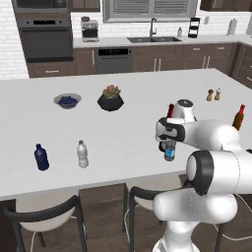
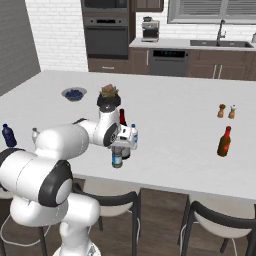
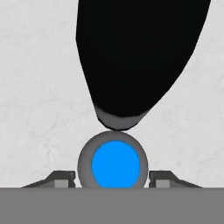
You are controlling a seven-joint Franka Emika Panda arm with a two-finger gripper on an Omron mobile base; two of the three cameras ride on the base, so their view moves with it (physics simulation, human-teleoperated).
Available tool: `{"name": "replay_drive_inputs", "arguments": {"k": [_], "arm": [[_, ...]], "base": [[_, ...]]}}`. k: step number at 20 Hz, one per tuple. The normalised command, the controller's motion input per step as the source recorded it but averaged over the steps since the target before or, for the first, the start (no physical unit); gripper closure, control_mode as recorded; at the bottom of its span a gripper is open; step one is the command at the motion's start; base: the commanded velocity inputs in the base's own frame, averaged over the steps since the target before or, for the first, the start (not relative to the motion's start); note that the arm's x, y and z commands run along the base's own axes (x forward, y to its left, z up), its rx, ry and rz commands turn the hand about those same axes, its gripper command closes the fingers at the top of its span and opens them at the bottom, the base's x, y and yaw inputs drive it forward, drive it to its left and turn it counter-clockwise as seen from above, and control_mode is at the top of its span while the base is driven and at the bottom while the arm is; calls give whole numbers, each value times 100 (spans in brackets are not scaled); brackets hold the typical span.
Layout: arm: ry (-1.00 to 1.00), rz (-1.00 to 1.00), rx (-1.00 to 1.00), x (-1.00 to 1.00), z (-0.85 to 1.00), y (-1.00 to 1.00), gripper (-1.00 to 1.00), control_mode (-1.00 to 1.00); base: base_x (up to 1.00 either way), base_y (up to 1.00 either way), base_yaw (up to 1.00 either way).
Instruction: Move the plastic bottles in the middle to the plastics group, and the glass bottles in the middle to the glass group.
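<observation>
A: Where was the pincer (image 3: 113, 180)?

B: It stood over the near middle of the white tabletop (image 1: 128, 133), pointing straight down. In the hand view its two fingertips (image 3: 59, 178) sat at 9 and 3 o'clock of a round blue-topped water bottle (image 3: 114, 162), close against its sides. The jaws stood narrow around the bottle; whether they gripped it could not be told.

A: And the other middle bottles?

B: The black glass bottle (image 3: 135, 57) stood at 12 o'clock of the water bottle in the hand view, just beside it. In the right base view a second, paler water bottle (image 2: 133, 134) showed beside the hand.

A: Where were the groups?

B: In the left base view, the navy bottle (image 1: 41, 157) and the white-labelled clear bottle (image 1: 82, 154) stood together at 9 o'clock of the arm, well apart from it. The red-brown sauce bottle (image 1: 239, 117) stood at 3 o'clock, with the two shakers (image 1: 213, 94) beyond it. A bowl (image 1: 67, 101) and a potted plant (image 1: 110, 98) stood farther back.
</observation>
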Motion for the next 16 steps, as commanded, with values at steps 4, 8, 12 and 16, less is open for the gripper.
{"name": "replay_drive_inputs", "arguments": {"k": [4, 8, 12, 16], "arm": [[-1, 0, 0, -13, 0, -1, 100, -100], [-4, 0, 1, -60, 3, 8, 100, -100], [-9, 4, 2, -73, 15, 48, 100, -100], [-13, 9, 0, -33, 34, 94, 100, -100]], "base": [[0, 0, 0], [0, 0, 0], [0, 0, 0], [0, 0, 0]]}}
